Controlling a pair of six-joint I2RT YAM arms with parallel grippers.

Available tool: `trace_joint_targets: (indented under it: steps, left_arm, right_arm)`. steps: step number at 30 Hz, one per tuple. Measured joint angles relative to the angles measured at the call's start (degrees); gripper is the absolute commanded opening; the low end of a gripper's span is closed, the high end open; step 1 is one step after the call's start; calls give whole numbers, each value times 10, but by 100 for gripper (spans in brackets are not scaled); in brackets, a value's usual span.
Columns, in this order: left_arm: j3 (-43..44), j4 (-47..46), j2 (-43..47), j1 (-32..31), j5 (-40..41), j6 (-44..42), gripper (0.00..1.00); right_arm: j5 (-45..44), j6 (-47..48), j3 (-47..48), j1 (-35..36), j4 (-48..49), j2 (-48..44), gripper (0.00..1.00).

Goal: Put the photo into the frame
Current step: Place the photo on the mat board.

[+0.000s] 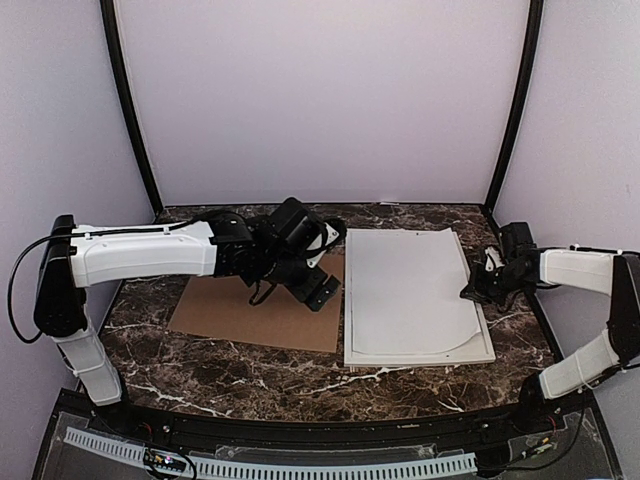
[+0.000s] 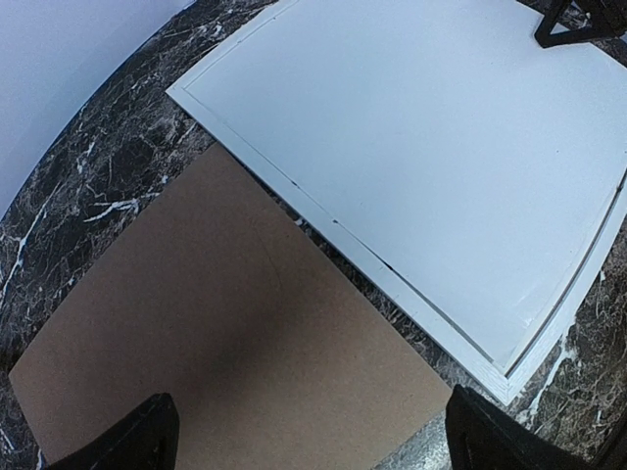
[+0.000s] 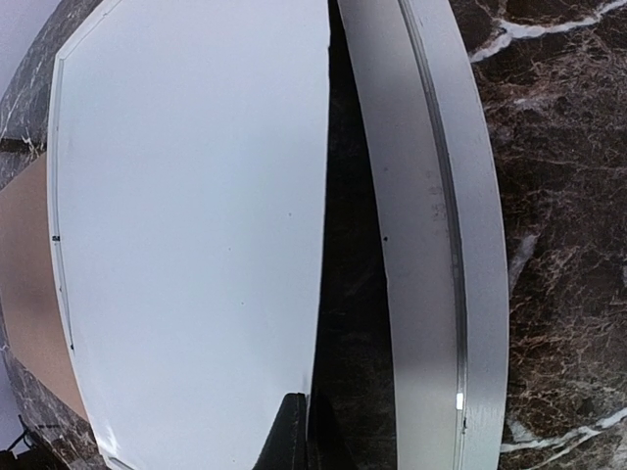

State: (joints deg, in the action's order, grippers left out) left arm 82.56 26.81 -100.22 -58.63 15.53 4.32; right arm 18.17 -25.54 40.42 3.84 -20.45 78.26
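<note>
On the dark marble table (image 1: 400,385), the frame (image 1: 420,358) is laid flat right of centre, its thin white border exposed along the near and right sides. The photo (image 1: 405,285) is seen inside it with only a plain white face upward, its right edge raised clear of the border and bowed. Just left of the frame a brown backing board (image 1: 250,315) is laid flat; the left gripper (image 1: 328,262) is held above that board with jaws spread wide and nothing between them, whereas the right gripper (image 1: 472,292) is clamped on the photo's raised right edge.
</note>
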Motion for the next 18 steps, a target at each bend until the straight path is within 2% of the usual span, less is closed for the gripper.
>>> trace_joint_targets:
  steps: [10, 18]
  left_arm:
    - [0, 0, -2, 0, 0, 0, 98]
    - [0, 0, -3, 0, 2, 0, 98]
  right_arm:
    - [0, 13, 0, -1, -7, 0, 11]
    - [-3, 17, 0, -2, -13, 1, 27]
